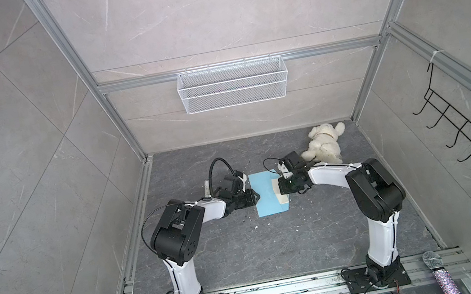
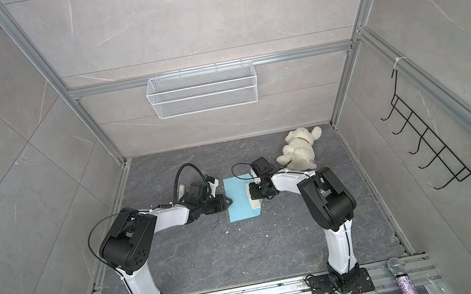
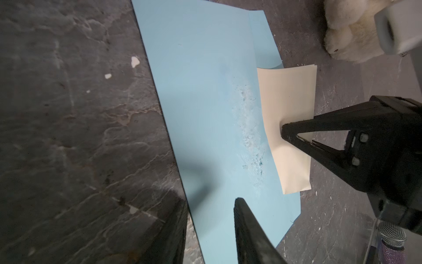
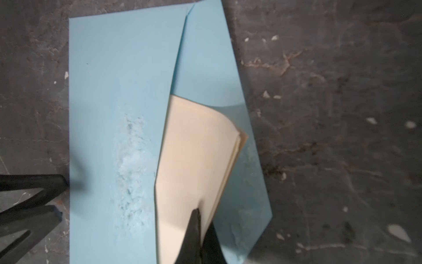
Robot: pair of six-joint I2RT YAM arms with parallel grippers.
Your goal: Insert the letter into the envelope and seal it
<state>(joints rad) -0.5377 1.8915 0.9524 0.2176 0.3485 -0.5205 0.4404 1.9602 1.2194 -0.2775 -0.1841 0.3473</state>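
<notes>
Cream letter (image 4: 196,160) half inside scuffed envelope (image 4: 114,80); right gripper (image 4: 197,214) pinching it, left gripper (image 3: 210,205) spread.

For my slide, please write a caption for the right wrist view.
Right gripper pinches the letter, partly tucked into the open blue envelope; left gripper, open, at its edge.

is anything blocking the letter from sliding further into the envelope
nothing visible does: the letter is already partly in the envelope, the flap lies open under it, and the right gripper pinches its outer edge
</notes>
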